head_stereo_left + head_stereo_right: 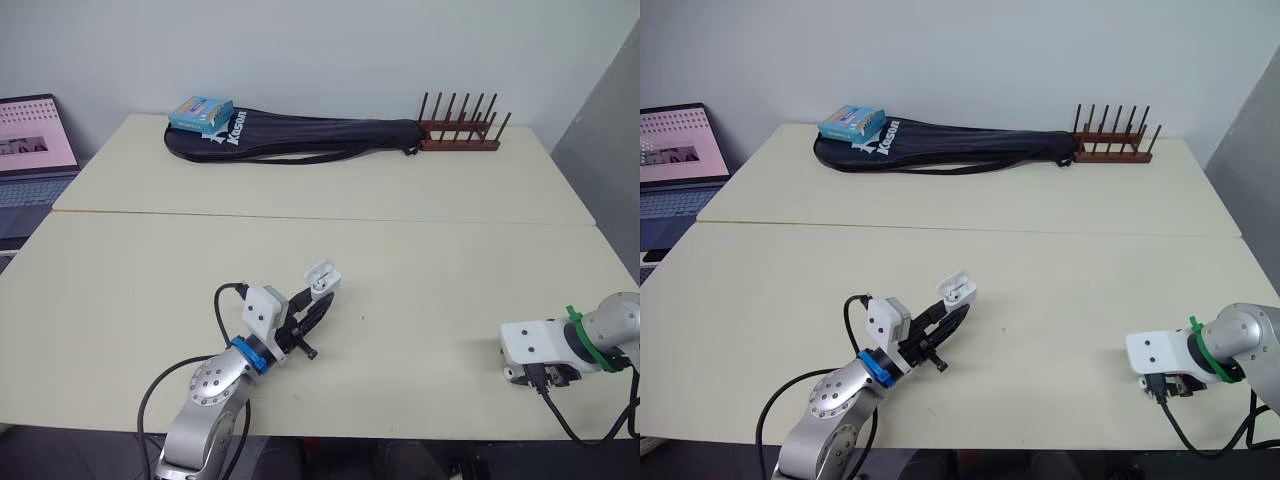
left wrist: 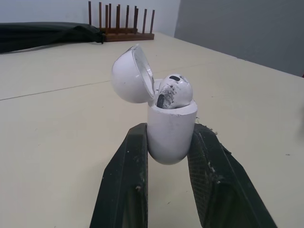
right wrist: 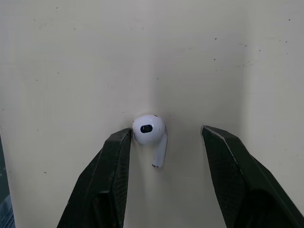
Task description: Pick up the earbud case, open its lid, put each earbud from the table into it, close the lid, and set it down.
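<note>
The earbud case (image 2: 170, 135) is being held by the left end effector (image 1: 312, 308) in the lower centre of the left eye view, with both black fingers clamped against the sides of its lower body. It is being kept upright and appears to be raised well above the surface (image 1: 450, 270). The lid (image 2: 128, 76) is being left hinged back, so the opening is being presented upward. One earbud (image 2: 173, 92) is being carried in the case, its head showing above the rim. The low grip is judged to be keeping the lid and the opening unobstructed for loading. At the lower right of the frame, the right end effector (image 3: 167, 133) is being held down at the surface with its fingers apart. The second earbud (image 3: 149, 133) is lying between them, its head at, or just beside, one finger and apart from the other. This straddling stance is judged to be preparing a pinch, so pickup of the second earbud is being treated as the step in hand. Because contact is being made on one side only, the small rounded earbud could be pushed aside during closure. The racket bag (image 1: 300, 135) and wooden rack (image 1: 460, 130) are lying side by side in the upper part of the frame.
</note>
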{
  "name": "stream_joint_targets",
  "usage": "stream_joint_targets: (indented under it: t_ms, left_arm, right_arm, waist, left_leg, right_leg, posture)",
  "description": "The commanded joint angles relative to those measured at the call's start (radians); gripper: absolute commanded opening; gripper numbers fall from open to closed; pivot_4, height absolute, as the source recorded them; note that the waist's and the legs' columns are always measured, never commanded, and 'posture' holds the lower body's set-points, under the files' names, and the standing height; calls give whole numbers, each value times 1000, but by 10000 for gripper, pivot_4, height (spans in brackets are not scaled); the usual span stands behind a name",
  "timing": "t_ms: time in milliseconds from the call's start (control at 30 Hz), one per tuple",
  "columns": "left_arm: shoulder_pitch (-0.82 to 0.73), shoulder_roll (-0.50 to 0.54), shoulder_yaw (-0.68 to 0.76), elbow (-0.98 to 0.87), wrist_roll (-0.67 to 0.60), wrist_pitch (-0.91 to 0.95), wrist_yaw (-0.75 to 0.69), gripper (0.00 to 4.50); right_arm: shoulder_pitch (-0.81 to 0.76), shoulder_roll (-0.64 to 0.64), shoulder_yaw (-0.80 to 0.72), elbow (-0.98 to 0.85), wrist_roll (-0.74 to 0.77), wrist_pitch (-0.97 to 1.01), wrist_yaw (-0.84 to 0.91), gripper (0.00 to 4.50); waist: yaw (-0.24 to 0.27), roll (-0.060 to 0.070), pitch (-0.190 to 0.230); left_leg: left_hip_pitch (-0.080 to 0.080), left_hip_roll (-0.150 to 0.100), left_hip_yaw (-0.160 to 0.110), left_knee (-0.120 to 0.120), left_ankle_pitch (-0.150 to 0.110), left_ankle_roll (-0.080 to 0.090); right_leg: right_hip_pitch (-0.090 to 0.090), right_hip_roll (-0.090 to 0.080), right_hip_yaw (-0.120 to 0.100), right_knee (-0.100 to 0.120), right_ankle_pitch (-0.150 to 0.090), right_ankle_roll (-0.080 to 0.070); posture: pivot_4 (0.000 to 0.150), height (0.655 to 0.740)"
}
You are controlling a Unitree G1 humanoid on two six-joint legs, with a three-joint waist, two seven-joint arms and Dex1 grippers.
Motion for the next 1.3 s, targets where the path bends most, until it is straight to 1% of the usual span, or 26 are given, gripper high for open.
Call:
stream_joint_targets:
  t_ms: [33, 133, 167, 367, 500, 600, 700, 733, 833, 933, 1033, 1300]
  left_arm:
    - [0, -5, 2, -38, -9, -12, 5, 7983]
    - [-2, -5, 1, -36, -9, -12, 5, 7983]
    - [-3, -5, 1, -35, -8, -13, 5, 7983]
    - [-11, -6, -1, -24, -6, -18, 0, 7983]
    - [-23, -8, -3, -13, -5, -25, -5, 7983]
    - [-37, -8, -4, -3, -6, -31, -14, 7983]
    - [-64, -11, -7, 8, -8, -37, -22, 7983]
    - [-76, -12, -9, 12, -10, -38, -26, 7983]
    - [-102, -15, -11, 23, -14, -37, -38, 7983]
    - [-126, -18, -17, 23, -25, -28, -45, 7983]
    - [-150, -24, -20, 9, -40, -7, -50, 7983]
    - [-163, -23, -21, 0, -50, 7, -57, 7983]
  right_arm:
    - [3, 12, 7, -9, 0, 8, -2, 14701]
    - [2, 15, 6, -14, 1, 12, 2, 4421]
    - [1, 15, 6, -14, 1, 13, 3, 3873]
    - [-20, 16, -22, -14, 25, 12, 3, 3876]
    - [-96, 55, -64, -12, 93, 26, -1, 3876]
    - [-205, 159, -93, -38, 200, 101, -36, 3876]
    - [-325, 350, -117, -96, 329, 222, -153, 3876]
    - [-350, 440, -126, -121, 371, 245, -214, 3876]
    - [-378, 610, -124, -156, 402, 242, -342, 3876]
    - [-386, 731, -98, -152, 376, 183, -449, 3876]
    - [-378, 812, -64, -126, 335, 98, -513, 3876]
    - [-362, 857, 5, -55, 303, 0, -528, 3876]
  waist:
    - [-1, -1, 0]
    - [-3, -1, -1]
    - [-3, -1, -1]
    - [-3, -1, -1]
    - [-3, -1, -1]
    - [-4, -1, 0]
    - [-4, -2, 0]
    - [-3, -1, 0]
    - [2, -2, 0]
    - [8, -2, 0]
    - [6, -2, 0]
    - [0, -2, 0]
  left_leg:
    - [0, 0, 0, 0, 0, 0]
    - [1, 0, 0, 0, 0, 0]
    - [1, 0, 0, 0, 0, 0]
    - [1, 0, 0, 0, 0, 0]
    - [1, 0, 1, 0, 0, 0]
    - [1, 0, 1, 0, 0, 0]
    - [0, 0, 0, 0, 0, 0]
    - [0, 1, -1, 0, 0, 0]
    - [-3, 0, -5, 0, 0, 0]
    - [-6, 0, -6, 0, 0, 0]
    - [-6, -1, -6, 0, 0, 0]
    - [-4, 0, -6, 0, 0, 0]
  right_leg:
    - [0, 0, 0, 0, 0, 0]
    - [0, 0, 0, 0, 0, 0]
    - [1, 0, 0, 0, 0, 0]
    - [1, 0, 0, 0, 0, 0]
    - [0, 0, 1, 0, 0, 0]
    - [0, 1, 1, 0, 0, 0]
    - [0, 1, 0, 1, 0, 0]
    - [0, 1, 0, 1, 0, 0]
    - [-1, 1, -3, 1, 0, 0]
    - [-3, -1, -5, 0, 0, 0]
    - [-3, -2, -5, 1, 0, 0]
    - [-3, 1, -5, 3, 0, 0]
  posture:
    - [1500, 7087]
    - [1500, 7087]
    - [1500, 7087]
    - [1500, 7087]
    - [1500, 7087]
    - [1500, 7087]
    - [1500, 7087]
    - [1500, 7087]
    - [1500, 7087]
    - [1500, 7087]
    - [1500, 7087]
    - [1500, 7087]
